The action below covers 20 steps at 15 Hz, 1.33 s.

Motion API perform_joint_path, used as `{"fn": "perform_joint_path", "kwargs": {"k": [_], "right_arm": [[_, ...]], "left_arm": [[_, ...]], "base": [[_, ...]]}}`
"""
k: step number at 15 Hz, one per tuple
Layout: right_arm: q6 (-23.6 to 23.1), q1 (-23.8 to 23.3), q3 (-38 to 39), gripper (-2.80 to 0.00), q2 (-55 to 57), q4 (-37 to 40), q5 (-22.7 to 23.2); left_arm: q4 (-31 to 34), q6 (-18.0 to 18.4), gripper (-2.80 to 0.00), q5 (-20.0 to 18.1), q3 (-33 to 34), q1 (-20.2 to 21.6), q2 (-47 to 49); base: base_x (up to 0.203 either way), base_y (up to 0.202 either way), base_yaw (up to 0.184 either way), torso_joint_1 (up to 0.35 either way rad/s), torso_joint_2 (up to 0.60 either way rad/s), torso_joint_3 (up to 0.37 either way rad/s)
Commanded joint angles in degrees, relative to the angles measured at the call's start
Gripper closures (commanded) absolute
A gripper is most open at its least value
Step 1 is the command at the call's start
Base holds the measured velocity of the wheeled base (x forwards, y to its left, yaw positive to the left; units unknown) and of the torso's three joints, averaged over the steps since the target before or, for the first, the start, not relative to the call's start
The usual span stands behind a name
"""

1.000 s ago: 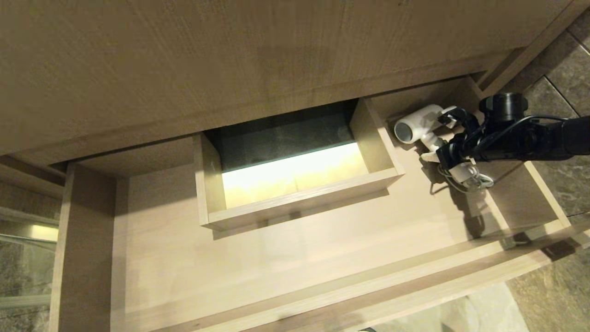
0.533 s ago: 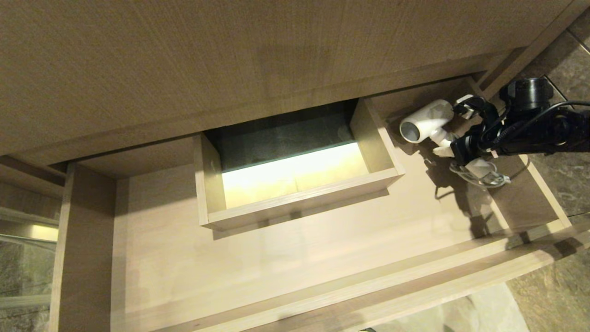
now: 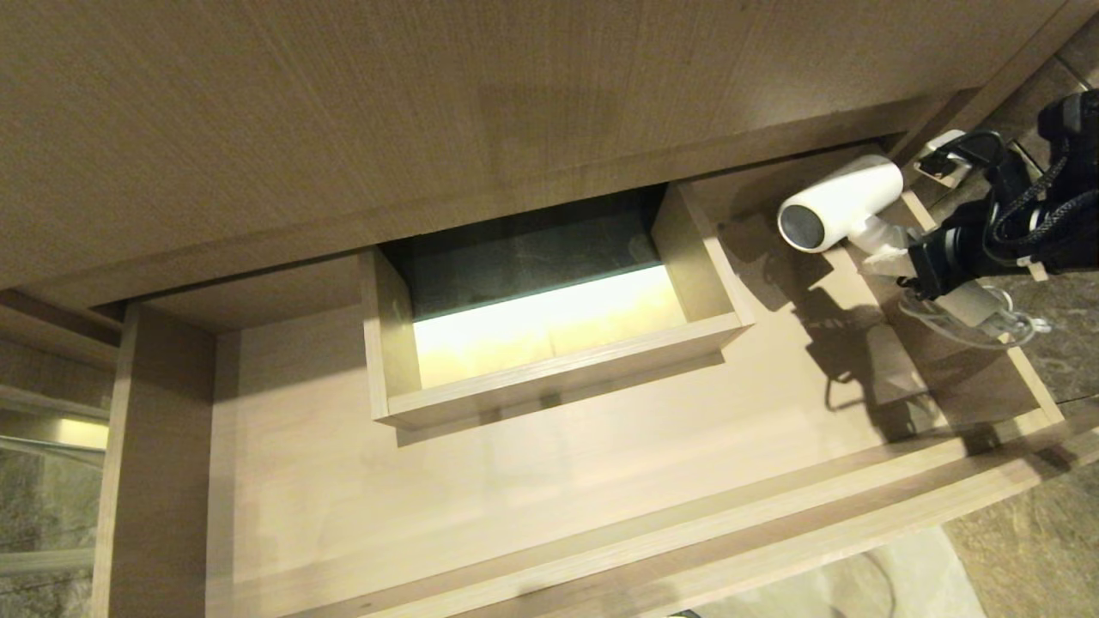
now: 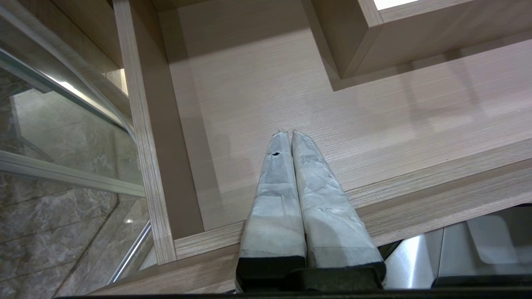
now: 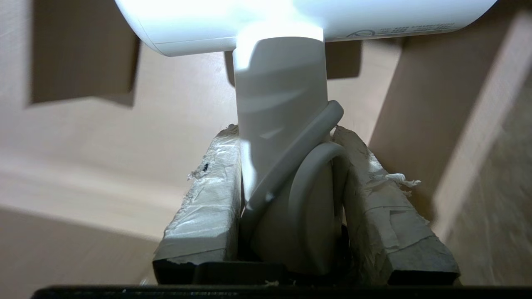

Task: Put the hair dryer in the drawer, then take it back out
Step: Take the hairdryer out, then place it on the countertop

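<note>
Nearest, the left gripper hangs over the drawer's near-left corner, fingers pressed together w/ nothing between them, well apart from the work. Mid-scene, the drawer stands pulled out, its boxed cut-out in the centre. Far right, the right gripper has its taped fingers clamped on the hair dryer by the handle, cord caught in the grip too. The dryer sits above the drawer's far-right corner, near the side wall. Barrel axis runs left-right, mesh end facing left, handle pointing back into the fingers. Judgement: only the right arm is placed to carry it out past the right wall.
</note>
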Motion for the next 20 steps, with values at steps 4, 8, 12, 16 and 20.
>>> {"fn": "perform_joint_path", "kwargs": {"k": [4, 8, 12, 16, 20], "right_arm": [[0.09, -1.14, 10.66, 0.0, -19.52, 1.6, -0.33], [0.34, -1.96, 20.47, 0.0, -33.16, 2.09, -0.59], [0.34, -2.24, 27.76, 0.0, -45.53, 3.77, -0.65], [0.66, -2.41, 29.56, 0.0, -55.3, 10.8, -0.79], [0.54, -2.39, 30.07, 0.0, -61.11, 13.55, -0.71]], "left_arm": [[-0.01, -0.01, 0.0, -0.02, 0.09, 0.02, 0.0], [-0.01, -0.01, 0.0, -0.02, 0.09, 0.02, 0.0], [-0.01, -0.01, 0.0, -0.02, 0.09, 0.01, 0.0], [-0.01, -0.01, 0.0, -0.02, 0.09, 0.02, 0.0], [-0.01, -0.01, 0.0, -0.02, 0.09, 0.02, 0.0]], "base": [[0.0, 0.0, 0.0, 0.0, 0.0, 0.0], [0.0, 0.0, 0.0, 0.0, 0.0, 0.0], [0.0, 0.0, 0.0, 0.0, 0.0, 0.0], [0.0, 0.0, 0.0, 0.0, 0.0, 0.0], [0.0, 0.0, 0.0, 0.0, 0.0, 0.0]]}}
